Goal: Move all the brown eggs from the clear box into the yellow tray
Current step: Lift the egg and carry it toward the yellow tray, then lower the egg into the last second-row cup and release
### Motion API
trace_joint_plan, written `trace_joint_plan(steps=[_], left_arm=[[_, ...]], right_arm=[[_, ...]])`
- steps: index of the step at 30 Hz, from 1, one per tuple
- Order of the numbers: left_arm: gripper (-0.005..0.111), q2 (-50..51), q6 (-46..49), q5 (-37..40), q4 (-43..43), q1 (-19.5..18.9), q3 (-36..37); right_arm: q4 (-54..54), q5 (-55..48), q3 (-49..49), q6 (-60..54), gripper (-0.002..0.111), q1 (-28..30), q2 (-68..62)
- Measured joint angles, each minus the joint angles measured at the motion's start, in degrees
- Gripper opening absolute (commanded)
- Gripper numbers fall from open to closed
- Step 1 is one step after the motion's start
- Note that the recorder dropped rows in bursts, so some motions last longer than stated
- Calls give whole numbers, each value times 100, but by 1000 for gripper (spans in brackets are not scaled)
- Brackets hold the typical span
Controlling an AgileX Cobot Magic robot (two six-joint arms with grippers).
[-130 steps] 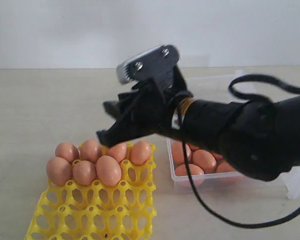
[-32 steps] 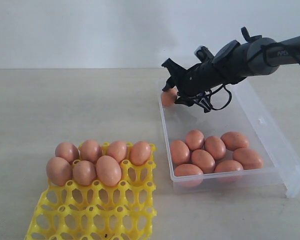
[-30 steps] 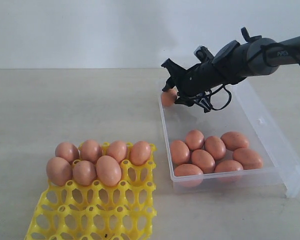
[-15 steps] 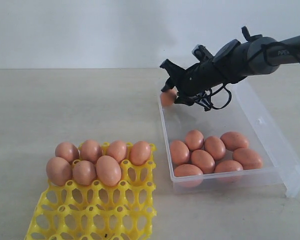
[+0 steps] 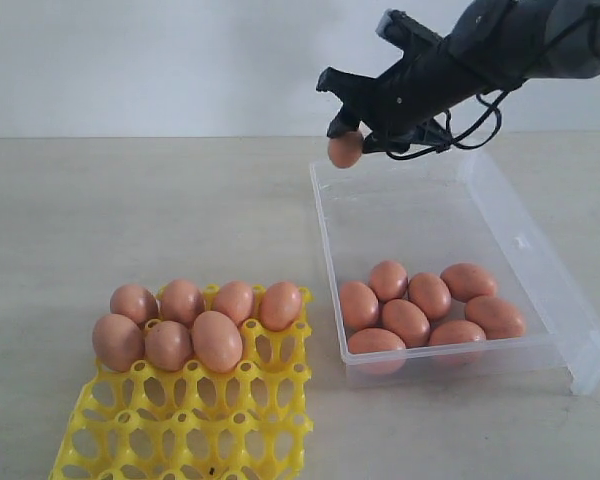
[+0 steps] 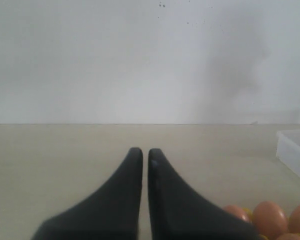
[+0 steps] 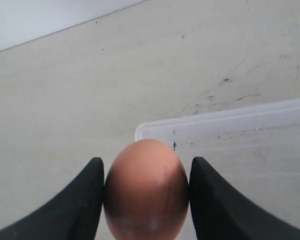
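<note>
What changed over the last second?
The right gripper, shut on an egg that sat low at the far left corner of the box, lifted it clear above the rim. The other box eggs, the tray and the tray eggs stayed put.

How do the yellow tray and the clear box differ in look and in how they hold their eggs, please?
The yellow tray is an opaque grid of cups; the clear box is transparent with a flat floor. The tray's eggs sit one per cup in two rows at its far end; the box's eggs lie loose, clustered at its near end. Both rest on the table and hold brown eggs.
</note>
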State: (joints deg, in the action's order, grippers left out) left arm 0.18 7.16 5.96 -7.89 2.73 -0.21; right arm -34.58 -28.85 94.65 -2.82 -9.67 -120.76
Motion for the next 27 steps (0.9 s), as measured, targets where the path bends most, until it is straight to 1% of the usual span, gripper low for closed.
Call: trace_joint_plan(steps=[1, 2, 5, 6, 7, 8, 9, 10, 13, 18, 19, 22, 27], left_arm=[[4, 0, 0, 0, 0, 0, 0], [4, 0, 0, 0, 0, 0, 0], [4, 0, 0, 0, 0, 0, 0], [4, 0, 0, 0, 0, 0, 0], [4, 0, 0, 0, 0, 0, 0], [4, 0, 0, 0, 0, 0, 0], [4, 0, 0, 0, 0, 0, 0], [4, 0, 0, 0, 0, 0, 0], [4, 0, 0, 0, 0, 0, 0], [4, 0, 0, 0, 0, 0, 0], [4, 0, 0, 0, 0, 0, 0], [4, 0, 0, 0, 0, 0, 0], [4, 0, 0, 0, 0, 0, 0]], right_arm=[[211, -27, 0, -37, 0, -14, 79], [674, -14, 0, -263, 0, -132, 273], [1012, 295, -83, -1043, 0, -512, 602], [1038, 731, -298, -1494, 0, -767, 729], [1038, 946, -460, -1654, 0, -870, 765], [1081, 1658, -862, -2004, 0, -1115, 824], [1098, 1991, -1039, -2132, 0, -1206, 826], [1098, 2995, -1477, -2249, 0, -1402, 850], [1098, 4583, -2215, -1966, 0, -1863, 1016], [1218, 5760, -3329, -1395, 0, -2680, 1507], [1218, 5953, -3684, -1168, 0, -2840, 1663], [1218, 6256, -4340, -735, 0, -3078, 2000], [1218, 6593, -5309, -473, 0, -3450, 2218]])
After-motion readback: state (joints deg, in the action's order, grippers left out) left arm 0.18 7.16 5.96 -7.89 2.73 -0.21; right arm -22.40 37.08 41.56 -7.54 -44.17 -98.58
